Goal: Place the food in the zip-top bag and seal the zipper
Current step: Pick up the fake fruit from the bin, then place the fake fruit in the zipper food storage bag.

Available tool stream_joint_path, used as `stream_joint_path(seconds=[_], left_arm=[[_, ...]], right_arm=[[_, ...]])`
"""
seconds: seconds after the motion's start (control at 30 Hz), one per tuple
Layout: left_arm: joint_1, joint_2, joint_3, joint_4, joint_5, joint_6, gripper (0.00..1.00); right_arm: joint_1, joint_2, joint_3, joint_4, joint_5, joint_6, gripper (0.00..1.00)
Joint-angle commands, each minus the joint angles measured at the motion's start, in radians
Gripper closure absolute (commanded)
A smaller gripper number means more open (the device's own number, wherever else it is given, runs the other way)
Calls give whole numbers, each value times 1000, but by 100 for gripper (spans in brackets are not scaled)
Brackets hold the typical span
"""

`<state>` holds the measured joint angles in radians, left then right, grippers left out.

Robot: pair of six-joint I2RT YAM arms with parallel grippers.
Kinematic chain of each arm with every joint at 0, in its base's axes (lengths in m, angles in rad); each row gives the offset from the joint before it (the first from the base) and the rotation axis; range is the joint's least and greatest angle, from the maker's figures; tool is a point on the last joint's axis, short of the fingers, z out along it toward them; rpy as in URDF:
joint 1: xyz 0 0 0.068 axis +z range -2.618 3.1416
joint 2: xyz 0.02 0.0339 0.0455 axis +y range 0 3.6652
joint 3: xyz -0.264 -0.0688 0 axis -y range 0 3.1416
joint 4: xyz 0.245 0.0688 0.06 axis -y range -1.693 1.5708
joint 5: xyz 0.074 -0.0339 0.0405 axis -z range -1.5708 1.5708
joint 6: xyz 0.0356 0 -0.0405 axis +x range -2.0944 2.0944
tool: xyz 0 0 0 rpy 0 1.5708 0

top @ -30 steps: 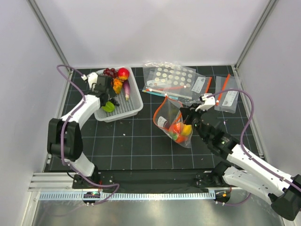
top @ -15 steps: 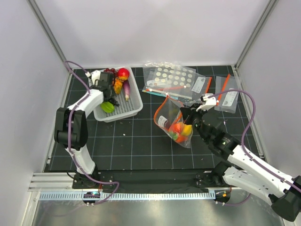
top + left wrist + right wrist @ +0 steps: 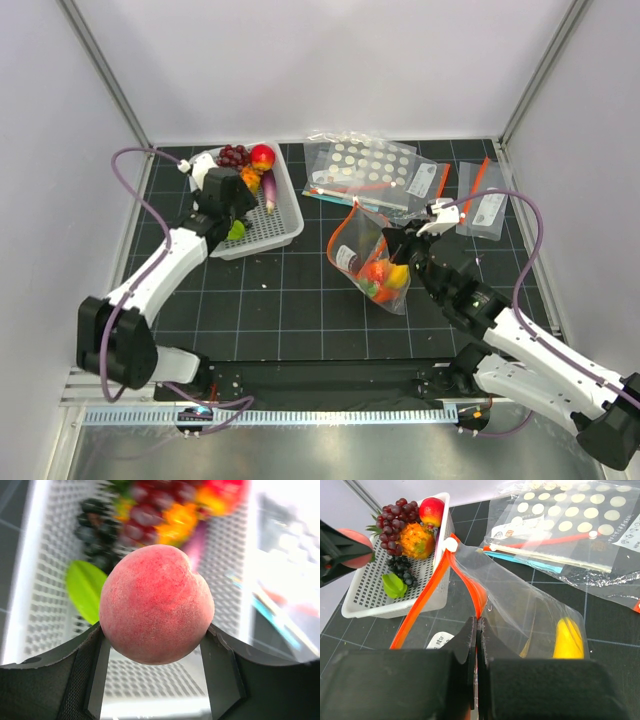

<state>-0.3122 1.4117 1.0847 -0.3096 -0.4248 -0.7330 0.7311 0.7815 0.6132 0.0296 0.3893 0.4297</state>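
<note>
My left gripper (image 3: pixel 154 631) is shut on the pink peach (image 3: pixel 156 610) and holds it above the white basket (image 3: pixel 45 580). The right wrist view shows that peach (image 3: pixel 354 547) at the far left, between dark fingers. From the top, the left gripper (image 3: pixel 226 198) hovers over the basket's near part. My right gripper (image 3: pixel 477 625) is shut on the zip-top bag (image 3: pixel 375 262), pinching its mouth edge at the orange-red zipper (image 3: pixel 465 577). The mouth gapes toward the basket. A yellow banana (image 3: pixel 567 637) and orange pieces (image 3: pixel 378 270) lie inside the bag.
The basket (image 3: pixel 283 230) holds dark grapes (image 3: pixel 395 515), a red-yellow fruit (image 3: pixel 262 155), an orange piece (image 3: pixel 415 540) and a green piece (image 3: pixel 85 587). A clear dotted bag (image 3: pixel 365 165) and small labelled bags (image 3: pixel 480 205) lie behind the zip-top bag.
The left gripper has closed on the peach and lifted it, moving right across the basket. The right gripper and the bag have stayed still.
</note>
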Motion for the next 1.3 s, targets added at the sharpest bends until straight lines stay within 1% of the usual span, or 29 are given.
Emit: stream_joint_path(seconds=[0.0, 0.03, 0.07, 0.1, 0.17, 0.2, 0.27, 0.33, 0.4, 0.47, 0.5, 0.53, 0.67, 0.8, 0.93, 0.97, 1.0, 1.13, 1.17, 1.2, 1.23, 1.27], left_arm=[[-53, -115, -63, 125, 131, -26, 67], [-65, -153, -93, 147, 170, -28, 66], [-79, -172, -104, 194, 245, -29, 65], [-105, -184, -114, 213, 277, -34, 65], [-140, -207, -109, 237, 339, -28, 64], [-178, -211, -105, 242, 353, -8, 64], [-215, -217, -92, 250, 382, 10, 64], [-266, -217, -89, 268, 420, 33, 64], [-304, -212, -82, 299, 506, 38, 63], [-332, -204, -69, 305, 543, 63, 63], [-365, -197, -51, 305, 549, 73, 63], [-381, -191, -46, 305, 575, 84, 62], [-430, -146, 0, 305, 672, 96, 62], [-496, -102, 41, 305, 701, 124, 59], [-545, -15, 122, 219, 660, 165, 57], [-553, -2, 136, 199, 628, 167, 55], [-553, 13, 147, 176, 606, 162, 51], [-553, 56, 187, 107, 581, 162, 41], [-554, 64, 195, 101, 578, 162, 36], [-556, 66, 196, 96, 572, 162, 23], [-558, 66, 198, 87, 569, 162, 7], [-562, 59, 199, 84, 563, 164, 0]], right_arm=[[1, 2, 22, 50, -6, 14, 99], [1, 4, 20, 52, -6, 14, 99], [1, 1, 22, 50, -9, 14, 99], [1, -1, 23, 49, -10, 12, 99], [1, -4, 22, 49, -15, 14, 99], [1, -7, 23, 47, -21, 14, 99], [1, -13, 23, 47, -29, 15, 99], [1, -21, 23, 46, -27, 15, 99], [1, -25, 22, 46, -27, 15, 99], [1, -22, 22, 46, -33, 15, 99], [1, -21, 23, 46, -30, 17, 99], [1, -21, 25, 44, -35, 18, 99], [1, -40, 23, 41, -32, 15, 99], [1, -62, 25, 33, -24, 7, 99], [1, -79, 22, 33, -15, 4, 99], [1, -80, 19, 33, -13, 4, 99], [1, -82, 20, 33, -12, 4, 99], [1, -84, 17, 35, -7, 4, 99], [1, -87, 17, 33, -6, 4, 99], [1, -87, 16, 35, -4, 4, 99], [1, -88, 16, 35, -1, 4, 99], [1, -88, 13, 35, 0, 4, 99]])
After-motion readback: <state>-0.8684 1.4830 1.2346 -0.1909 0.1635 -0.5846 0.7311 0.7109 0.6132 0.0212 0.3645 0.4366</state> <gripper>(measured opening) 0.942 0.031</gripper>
